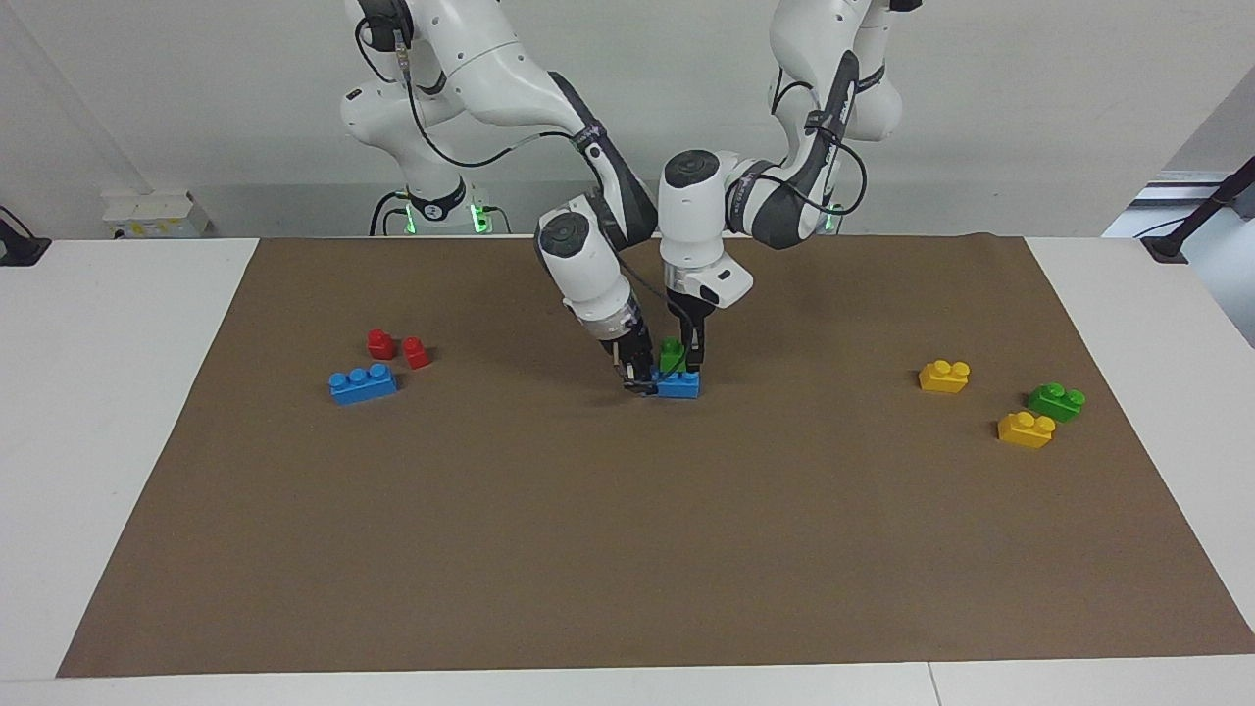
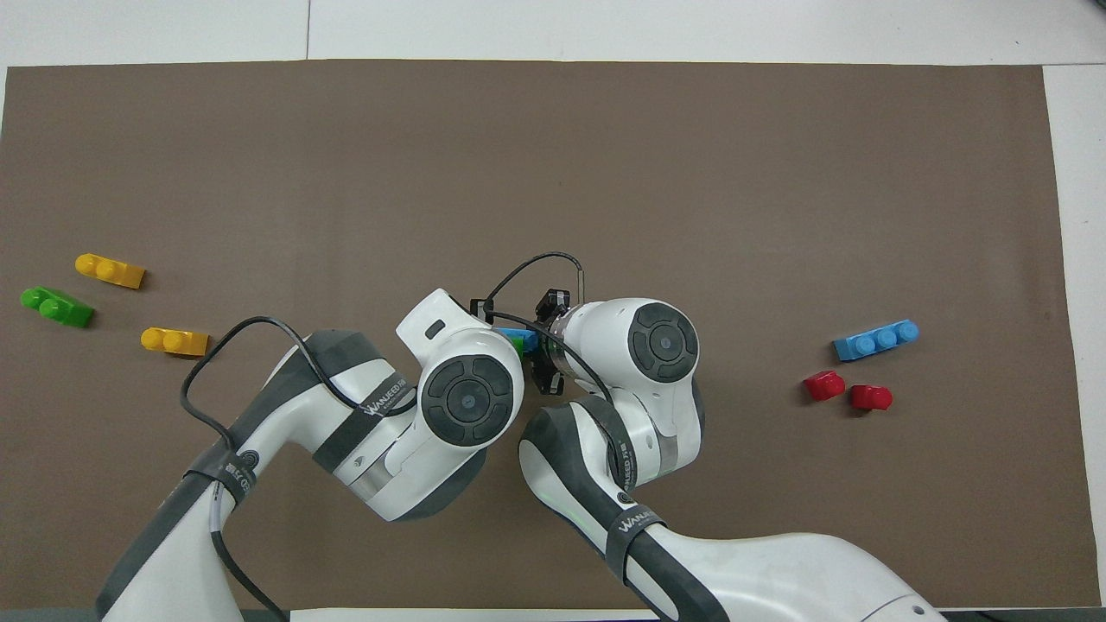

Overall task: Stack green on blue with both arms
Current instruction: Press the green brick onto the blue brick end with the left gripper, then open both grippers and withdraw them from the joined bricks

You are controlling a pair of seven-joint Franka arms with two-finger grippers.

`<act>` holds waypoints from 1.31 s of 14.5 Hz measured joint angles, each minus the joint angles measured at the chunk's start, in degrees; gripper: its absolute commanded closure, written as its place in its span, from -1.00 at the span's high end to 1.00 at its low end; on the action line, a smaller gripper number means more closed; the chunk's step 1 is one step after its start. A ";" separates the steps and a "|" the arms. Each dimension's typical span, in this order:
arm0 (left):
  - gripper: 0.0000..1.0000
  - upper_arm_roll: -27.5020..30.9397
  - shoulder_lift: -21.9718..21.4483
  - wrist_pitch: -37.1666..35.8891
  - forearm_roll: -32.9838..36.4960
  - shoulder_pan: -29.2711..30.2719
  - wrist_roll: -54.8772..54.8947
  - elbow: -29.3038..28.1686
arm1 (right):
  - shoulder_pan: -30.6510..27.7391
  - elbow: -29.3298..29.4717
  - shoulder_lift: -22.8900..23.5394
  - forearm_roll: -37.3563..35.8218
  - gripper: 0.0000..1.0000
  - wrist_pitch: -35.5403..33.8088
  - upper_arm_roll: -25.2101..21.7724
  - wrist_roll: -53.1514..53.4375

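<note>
- Bricks meet mid-mat: the green brick [image 1: 672, 354] sits on top of the blue brick [image 1: 678, 383], which lies on the brown mat [image 1: 627, 549] around the middle of the desk [image 1: 108, 392].
- Left end effector [image 1: 689, 365] is clamped on the green brick, over the blue one.
- Right end effector [image 1: 641, 380] is clamped on the blue brick's end, down at the mat.
- A second blue brick [image 1: 363, 382] and two red pieces [image 1: 396, 347] lie toward the right arm's edge.
- A second green brick [image 1: 1056, 401] and two yellow bricks [image 1: 984, 403] lie toward the left arm's edge.
</note>
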 measured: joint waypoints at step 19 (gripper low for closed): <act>1.00 0.99 3.27 2.36 3.02 1.01 -0.87 0.63 | -0.39 -0.36 0.11 0.00 0.80 -0.58 -0.29 -0.26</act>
